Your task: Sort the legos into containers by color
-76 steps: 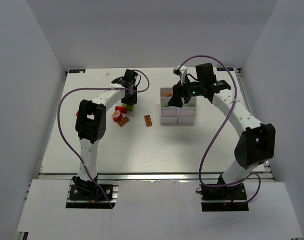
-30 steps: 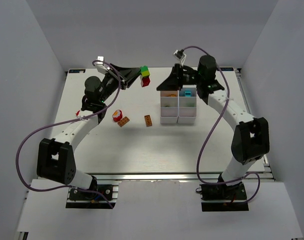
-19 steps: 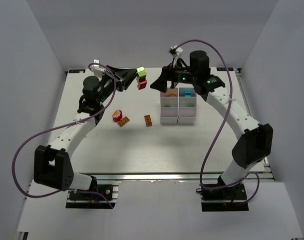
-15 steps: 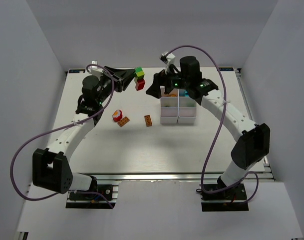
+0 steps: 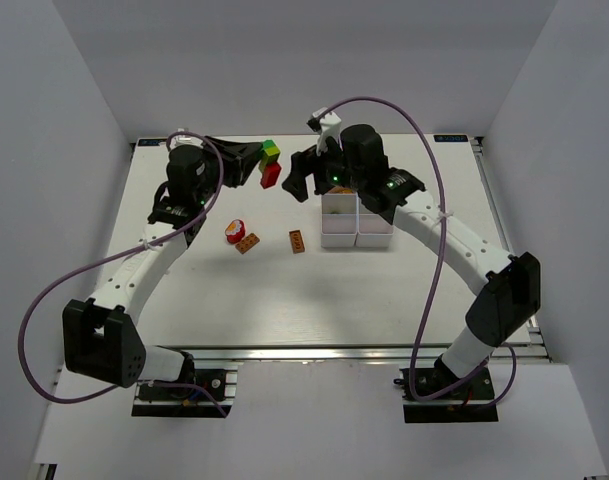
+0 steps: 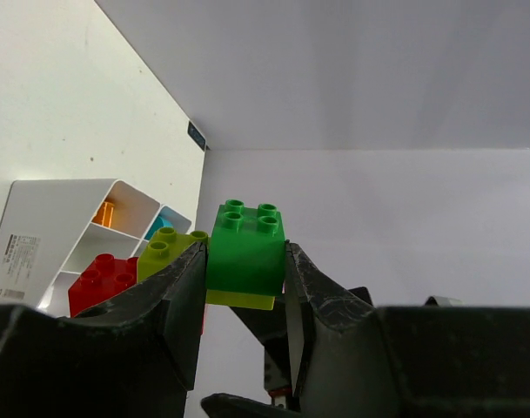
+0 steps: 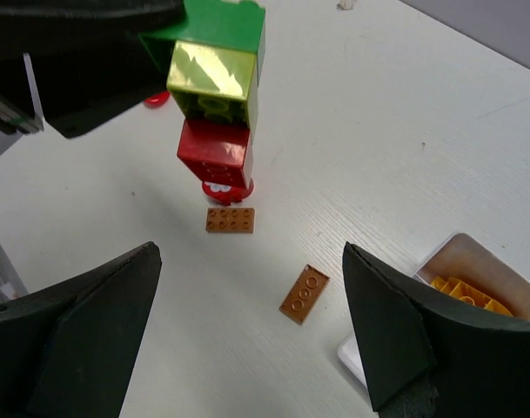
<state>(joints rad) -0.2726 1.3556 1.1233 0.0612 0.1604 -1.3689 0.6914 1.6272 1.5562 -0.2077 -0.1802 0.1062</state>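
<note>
Legos (image 5: 269, 163) stuck together in a small stack hang in the air over the white table (image 5: 284, 300), just left of the tray (image 5: 356, 240). The left gripper (image 6: 245, 261) squeezes the green brick (image 6: 245, 246) by its smooth sides, and four round bumps show on its top. A shiny yellow-green brick (image 7: 212, 74) is stuck to it, and a red brick (image 7: 215, 152) is stuck to that one. The right gripper (image 7: 249, 261) is close by, with its two black fingers spread wide and nothing between them. On the table lie a flat brown piece (image 7: 230, 219) with little bumps, a smaller flat brown piece (image 7: 304, 293) and a round red piece (image 5: 234, 231). The tray is white plastic with square boxes. One box has orange legos (image 7: 460, 292) and another has a blue lego (image 6: 157, 228).
</note>
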